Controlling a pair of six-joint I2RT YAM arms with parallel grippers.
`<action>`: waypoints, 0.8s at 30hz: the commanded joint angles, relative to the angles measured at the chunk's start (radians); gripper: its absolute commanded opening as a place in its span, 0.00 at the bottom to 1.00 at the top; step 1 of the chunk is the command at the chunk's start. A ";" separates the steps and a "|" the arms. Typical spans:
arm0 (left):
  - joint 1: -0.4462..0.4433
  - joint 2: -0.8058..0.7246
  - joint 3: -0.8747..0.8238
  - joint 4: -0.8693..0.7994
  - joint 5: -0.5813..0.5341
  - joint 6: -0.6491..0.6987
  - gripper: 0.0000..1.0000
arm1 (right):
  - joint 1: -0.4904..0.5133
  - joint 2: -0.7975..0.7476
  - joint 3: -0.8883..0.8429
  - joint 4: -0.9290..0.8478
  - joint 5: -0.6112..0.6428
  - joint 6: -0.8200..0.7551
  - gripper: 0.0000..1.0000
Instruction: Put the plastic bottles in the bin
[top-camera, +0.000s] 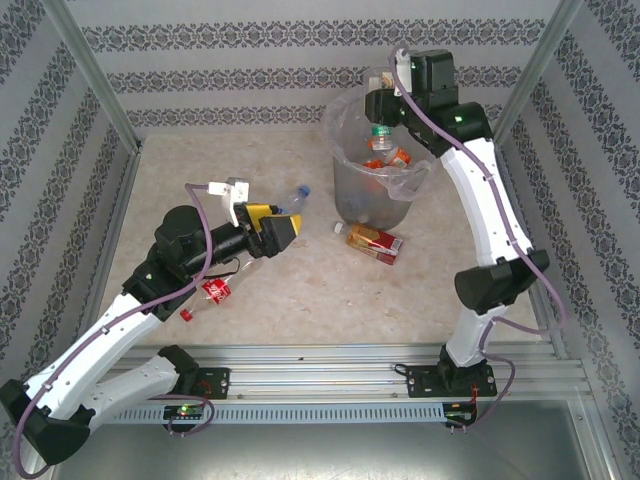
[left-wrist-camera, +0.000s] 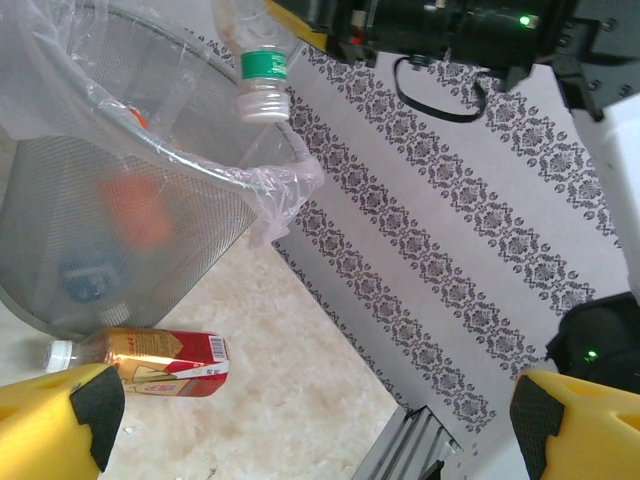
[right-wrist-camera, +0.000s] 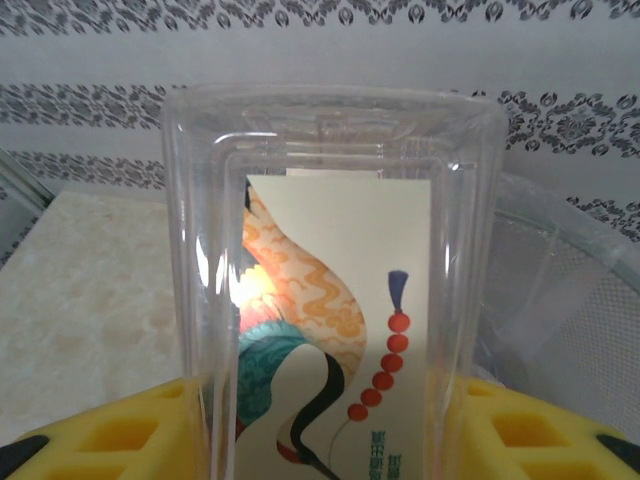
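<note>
Right gripper (right-wrist-camera: 325, 440): clenched on the held bottle (right-wrist-camera: 330, 250), its yellow fingers pressing the clear sides on either side of the printed label.
Held bottle: hangs neck down over the open mouth of the bin (top-camera: 370, 200), at the far right of the table (top-camera: 300, 290). Held this way and here, it should fall straight inside once it is let go.
Bin: stands upright, its clear liner folded out over the rim. Orange and red shapes show through the liner, so some bottles already appear to lie inside.
Left gripper (top-camera: 278, 224): released and grasping nothing, with the yellow fingers spread wide. It is high over the middle of the table and faces the bin, which looks like readiness for the next pick.
Clear bottle (top-camera: 293, 196): lies just beyond the left gripper's fingers and is likely the next one to take.
Red and gold bottle (top-camera: 375, 241): lies on its side near the foot of the bin, on the near side.
Red-label bottle (top-camera: 215, 290): lies on the table under the left arm, at the near left.
Progress: partly done by my judgement, with three bottles loose on the table and one about to drop.
</note>
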 joint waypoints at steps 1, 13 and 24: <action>-0.013 0.002 0.039 0.000 0.019 0.023 1.00 | 0.003 0.077 0.081 -0.039 -0.017 -0.044 0.50; -0.019 -0.021 0.024 -0.059 0.001 0.018 1.00 | 0.007 0.104 -0.067 0.001 -0.066 -0.114 0.53; -0.021 -0.012 0.010 -0.058 -0.001 0.013 1.00 | 0.009 0.001 -0.205 0.043 -0.078 -0.128 0.74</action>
